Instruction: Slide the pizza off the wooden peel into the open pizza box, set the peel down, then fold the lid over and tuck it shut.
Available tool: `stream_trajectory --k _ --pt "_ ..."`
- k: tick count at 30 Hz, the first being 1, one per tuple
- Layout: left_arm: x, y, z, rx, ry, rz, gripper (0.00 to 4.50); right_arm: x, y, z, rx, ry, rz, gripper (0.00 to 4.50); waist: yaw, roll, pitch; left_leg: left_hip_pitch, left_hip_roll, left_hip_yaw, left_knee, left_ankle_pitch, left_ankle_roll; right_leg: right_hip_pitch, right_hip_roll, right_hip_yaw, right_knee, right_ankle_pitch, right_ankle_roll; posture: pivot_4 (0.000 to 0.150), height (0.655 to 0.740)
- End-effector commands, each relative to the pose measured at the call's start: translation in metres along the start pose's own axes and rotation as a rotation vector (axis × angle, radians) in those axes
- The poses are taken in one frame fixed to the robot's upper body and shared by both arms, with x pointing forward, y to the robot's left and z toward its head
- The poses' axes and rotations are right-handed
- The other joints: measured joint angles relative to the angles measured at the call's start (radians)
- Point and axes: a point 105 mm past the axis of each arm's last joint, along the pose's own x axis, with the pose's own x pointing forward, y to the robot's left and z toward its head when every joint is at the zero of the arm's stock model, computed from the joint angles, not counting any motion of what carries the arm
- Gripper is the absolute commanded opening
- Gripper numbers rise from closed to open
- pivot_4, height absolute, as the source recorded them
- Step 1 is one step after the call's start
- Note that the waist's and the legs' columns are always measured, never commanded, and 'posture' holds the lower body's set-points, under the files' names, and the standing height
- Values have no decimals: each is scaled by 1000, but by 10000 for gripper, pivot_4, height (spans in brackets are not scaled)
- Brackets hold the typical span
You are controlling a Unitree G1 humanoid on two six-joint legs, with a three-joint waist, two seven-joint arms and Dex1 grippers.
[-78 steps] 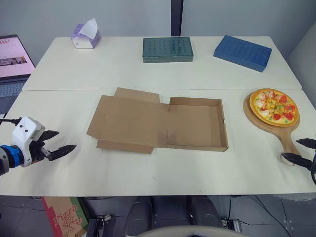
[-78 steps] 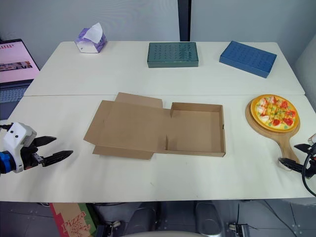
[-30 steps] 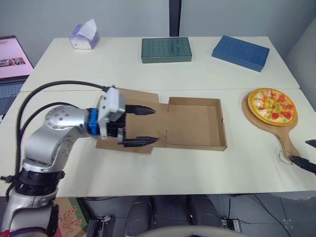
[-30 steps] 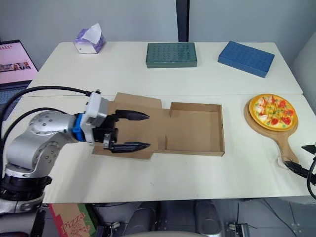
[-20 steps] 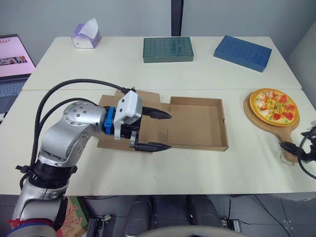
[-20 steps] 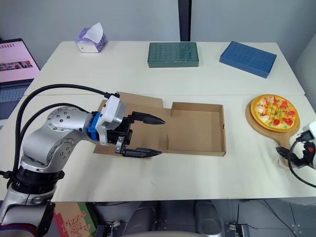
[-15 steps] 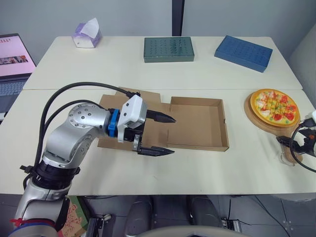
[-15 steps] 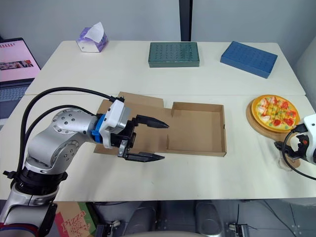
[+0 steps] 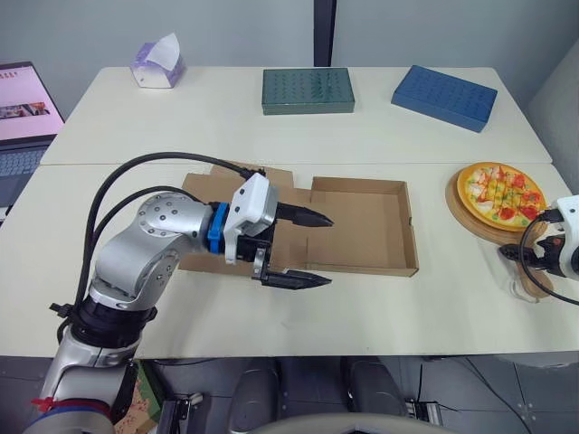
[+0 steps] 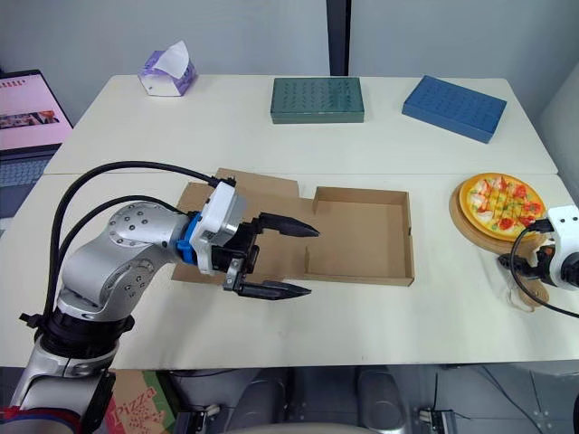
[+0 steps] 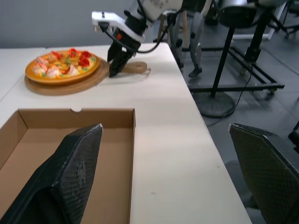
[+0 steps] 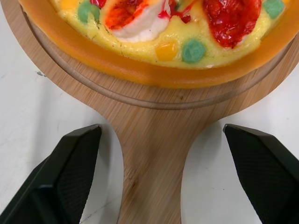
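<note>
The pizza lies on the round wooden peel at the right of the table, its handle pointing to the front edge. My right gripper is open, with one finger on each side of that handle and a gap on both sides. The open cardboard pizza box sits mid-table, its lid spread flat to the left. My left gripper hovers open over the lid's hinge and the tray's left end, fingers pointing right. The left wrist view looks across the empty tray to the pizza.
Along the far side of the table lie a green flat box, a blue flat box and a tissue box. A laptop stands off the table's left. The peel handle ends near the table's front right edge.
My left arm swung in from the table's left front, across the lid, to the tray's left end. My right gripper came up from the front edge and now straddles the peel handle.
</note>
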Motion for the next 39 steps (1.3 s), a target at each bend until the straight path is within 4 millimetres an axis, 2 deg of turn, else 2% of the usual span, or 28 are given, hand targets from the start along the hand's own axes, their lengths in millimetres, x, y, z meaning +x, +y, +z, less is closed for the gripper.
stream_trajectory --k 1,6,7,11,13,21,23,27,32,39 --pt "0 2 14 47 -28 11 45000 2 -2 -6 12 22 2 32725 0 -1 0 0 0 0 0 0 0 0 0 0 0 0 0 1500 7279" --pt "-5 8 11 52 -13 46 45000 2 7 -4 13 -16 43 16599 -1 -2 -1 0 0 0 1 0 0 1 0 0 0 0 1 1500 7279" --pt "-7 9 10 49 -11 52 45000 2 8 -4 5 -24 42 15591 -1 -2 -1 0 0 0 2 0 0 1 0 0 0 0 1 1500 7279" --pt "-14 15 8 48 3 79 45000 0 3 4 -16 -104 -13 15591 -5 -2 -1 0 0 0 2 0 0 1 0 0 0 0 2 1500 7279" --pt "-19 19 7 54 19 100 45000 -3 2 14 -35 -170 -25 15591 -10 -3 -1 1 0 0 2 0 0 1 0 0 0 0 2 1500 7279" --pt "-40 28 10 51 44 179 45000 -32 -3 57 -133 -382 -75 15590 -21 -1 0 -1 0 0 2 0 0 -1 0 1 0 -1 3 1500 7279" --pt "-43 29 10 49 50 191 45000 -36 -2 63 -152 -406 -69 15590 -20 -1 0 -3 0 0 2 0 0 -3 0 1 0 0 2 1500 7279" --pt "-55 33 11 48 76 234 45000 -47 6 76 -187 -462 -34 15590 -19 1 1 -5 0 0 2 0 0 -4 0 1 0 1 0 1500 7279" --pt "-71 37 10 51 122 302 45000 -63 25 95 -297 -515 36 15590 -20 2 2 -5 0 1 1 0 0 -5 0 1 1 1 0 1500 7279" --pt "-87 36 5 36 173 352 45000 -77 48 105 -466 -495 141 15590 -17 2 3 -5 0 1 1 0 0 -6 0 1 0 1 0 1500 7279"
